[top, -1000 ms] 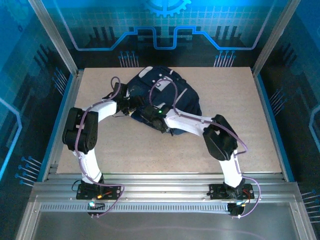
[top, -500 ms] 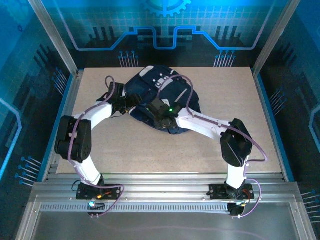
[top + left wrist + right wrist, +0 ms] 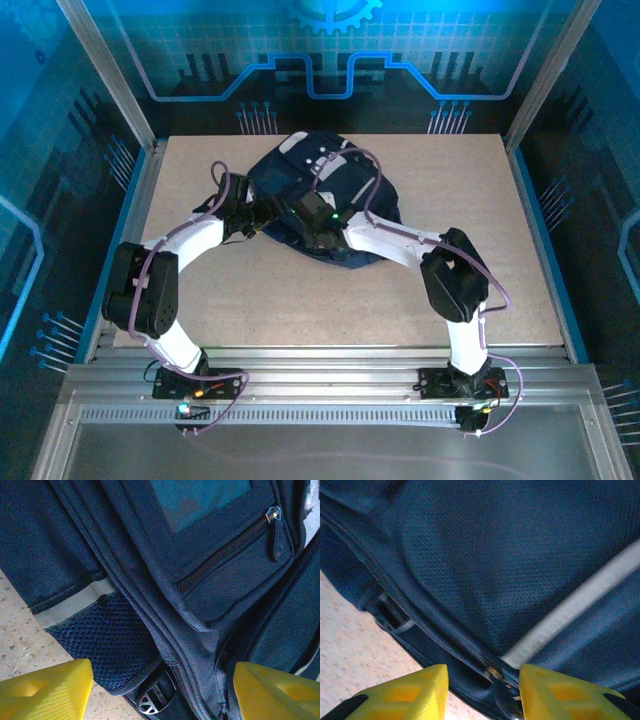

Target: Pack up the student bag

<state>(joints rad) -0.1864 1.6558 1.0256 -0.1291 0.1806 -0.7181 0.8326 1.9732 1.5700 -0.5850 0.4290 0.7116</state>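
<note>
The student bag (image 3: 285,185) is lying on the far middle of the surface (image 3: 300,300), and both arms are reaching in to it from the near side.

The left jaws are standing wide apart and are holding nothing. In the left wrist view, the left fingers (image 3: 47,690) are showing at the two lower corners. One is hanging over bare surface just beside the bag's edge and the other over navy fabric; whether either is touching is not clear. In the gap between these jaws a black buckle (image 3: 150,702) is peeking out from under the bag's edge. Just ahead of the jaws a dark mesh pocket (image 3: 105,640) is lying under a grey strip (image 3: 75,605). Farther ahead and to the right, a closed pocket zipper (image 3: 225,550) is running diagonally, with its pull (image 3: 277,540) hanging at the far end.

The right jaws are standing clearly narrower. In the right wrist view, the right fingers (image 3: 405,695) are flanking the bag's zippered rim (image 3: 435,630), which is running diagonally into the gap between them. A small metal piece (image 3: 492,672) is glinting there. Whether these jaws are pinching the rim or only straddling it cannot be told. Ahead of them navy fabric is spreading out, with a pale stripe (image 3: 570,615) crossing it on the right. To their left the speckled surface is showing beside the bag.
</note>
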